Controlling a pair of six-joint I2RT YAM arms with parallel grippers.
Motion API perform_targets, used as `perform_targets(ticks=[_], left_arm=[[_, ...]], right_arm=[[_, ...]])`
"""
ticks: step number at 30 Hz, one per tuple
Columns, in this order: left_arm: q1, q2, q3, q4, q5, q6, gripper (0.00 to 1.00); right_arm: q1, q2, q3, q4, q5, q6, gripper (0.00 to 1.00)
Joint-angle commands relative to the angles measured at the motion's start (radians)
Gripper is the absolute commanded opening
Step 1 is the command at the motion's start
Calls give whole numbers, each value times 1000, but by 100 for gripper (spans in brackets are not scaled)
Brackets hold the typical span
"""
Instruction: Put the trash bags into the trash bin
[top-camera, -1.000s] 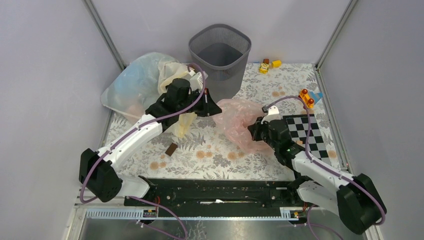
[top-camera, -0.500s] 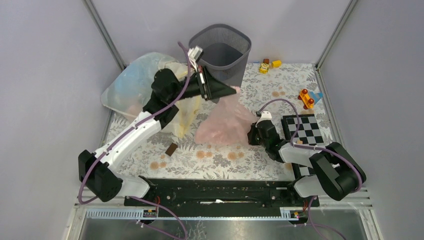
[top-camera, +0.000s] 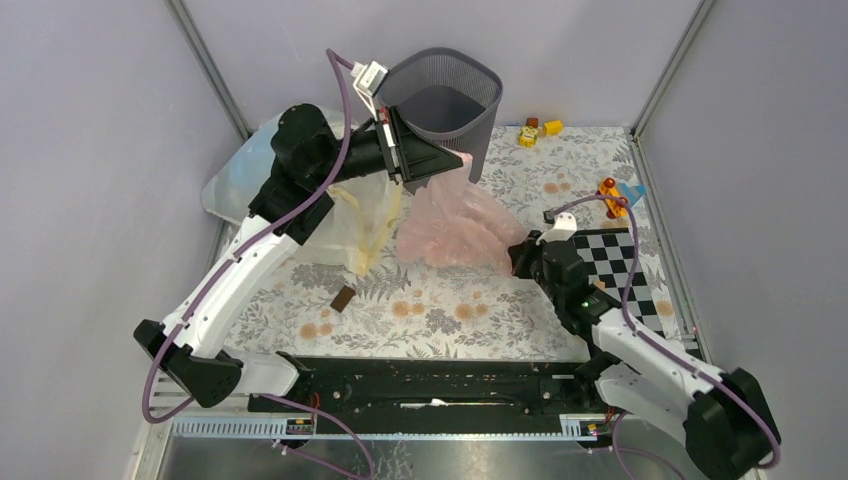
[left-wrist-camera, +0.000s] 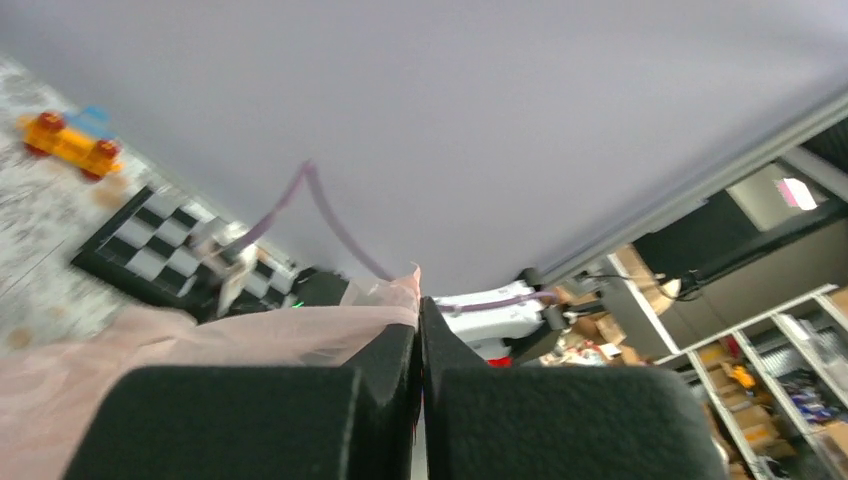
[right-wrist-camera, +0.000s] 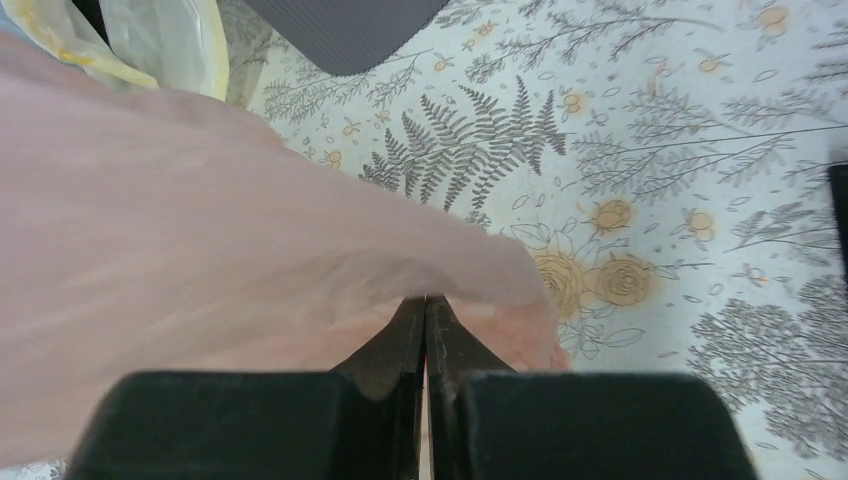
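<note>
The trash bag (top-camera: 462, 222), thin pale-pink plastic, hangs stretched between my two grippers. My left gripper (top-camera: 458, 160) is raised beside the front wall of the trash bin (top-camera: 483, 108), a dark grey mesh basket, and is shut on the bag's top edge. In the left wrist view the left gripper (left-wrist-camera: 418, 302) pinches a pink corner of the bag (left-wrist-camera: 180, 345). My right gripper (top-camera: 521, 256) sits low over the table, shut on the bag's lower right edge. In the right wrist view the right gripper (right-wrist-camera: 425, 300) tips vanish under the pink film of the bag (right-wrist-camera: 200, 230).
A large cloudy whitish bag (top-camera: 240, 175) with a cream-yellow rim (top-camera: 368, 215) lies left of the bin. A small brown block (top-camera: 343, 298) lies on the floral tablecloth. A checkerboard (top-camera: 622, 268), an orange toy car (top-camera: 612, 194) and yellow toys (top-camera: 536, 130) sit to the right. Walls enclose three sides.
My left gripper has risen higher beside the bin, lifting the pink bag's top edge. The right gripper stayed low on the bag's other end, and the bag now hangs spread between them.
</note>
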Motion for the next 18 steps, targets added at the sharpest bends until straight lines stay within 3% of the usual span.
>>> perform_targets(ticks=[1,5,9,18], left_arm=[[3,-19,-25,-267,-103,267,0],[2,-29,-92,-321,-130,350,0],[2,-3,-43,-437,-175,439,0],[-3,26,-4,-545,-183,513,0]], right_arm=[[-2,-122,47,-159,40,-48,4],[-2,-216,28,-101,-153,-109,1],[-1,-259,-4,10,-309,-164,0],[16,-134,73,155,-482,-318,0]])
